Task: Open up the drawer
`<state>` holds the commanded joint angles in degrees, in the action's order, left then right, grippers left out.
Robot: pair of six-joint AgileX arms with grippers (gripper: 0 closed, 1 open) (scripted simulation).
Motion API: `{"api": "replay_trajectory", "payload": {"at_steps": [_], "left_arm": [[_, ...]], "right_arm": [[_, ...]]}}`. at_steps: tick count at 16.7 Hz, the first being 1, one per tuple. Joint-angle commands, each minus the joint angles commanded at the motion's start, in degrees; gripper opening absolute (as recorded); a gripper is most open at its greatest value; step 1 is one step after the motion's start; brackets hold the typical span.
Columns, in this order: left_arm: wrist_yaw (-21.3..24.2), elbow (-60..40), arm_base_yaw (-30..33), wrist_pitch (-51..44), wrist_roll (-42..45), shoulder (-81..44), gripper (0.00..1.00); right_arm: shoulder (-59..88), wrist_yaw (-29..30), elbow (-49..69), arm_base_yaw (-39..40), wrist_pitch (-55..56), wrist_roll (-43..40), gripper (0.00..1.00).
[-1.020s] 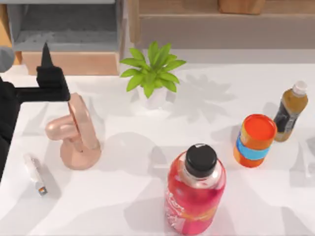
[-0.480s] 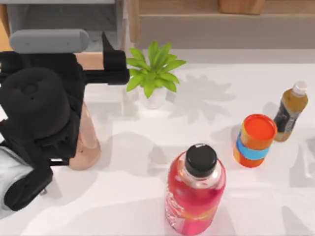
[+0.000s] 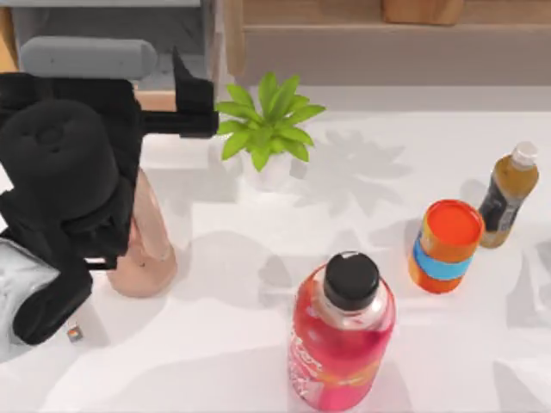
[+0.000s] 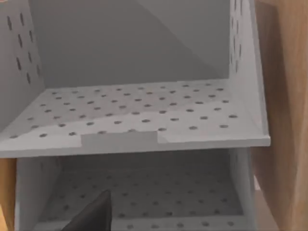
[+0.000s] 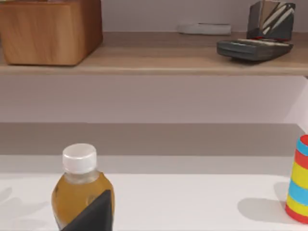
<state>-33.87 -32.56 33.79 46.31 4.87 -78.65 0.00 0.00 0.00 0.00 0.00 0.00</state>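
My left arm reaches toward the drawer unit at the upper left of the overhead frame.

From above, I see my left gripper [image 3: 194,107] at the front edge of the grey drawer [image 3: 112,39], whose perforated tray fills the upper left corner; whether its fingers are open or closed I cannot tell. The left wrist camera looks straight into the drawer [image 4: 144,120]: a dotted grey shelf with a small flat tab at its front lip, a second dotted level below, wood panelling on the frame's right. A pink sculpture [image 3: 151,249] stands partly under the arm. Centre frame holds a potted plant [image 3: 267,125]; lower centre, a red bottle [image 3: 344,335]. At right stand an orange can [image 3: 446,245] and an amber bottle [image 3: 510,194].
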Motion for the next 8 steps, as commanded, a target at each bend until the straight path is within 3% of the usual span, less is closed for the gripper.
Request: {"api": "replay_trajectory", "payload": {"at_steps": [4,8], "left_arm": [[9.7,-5.4,-12.3,4.0,13.4,-9.9,1.0],[23.5,-12.6,-28.5,9.1,35.2,-23.0,1.0]], "right_arm": [[0.0,0.0,0.0,0.0,0.0,0.0,1.0],[0.0,0.0,0.0,0.0,0.0,0.0,1.0]]}}
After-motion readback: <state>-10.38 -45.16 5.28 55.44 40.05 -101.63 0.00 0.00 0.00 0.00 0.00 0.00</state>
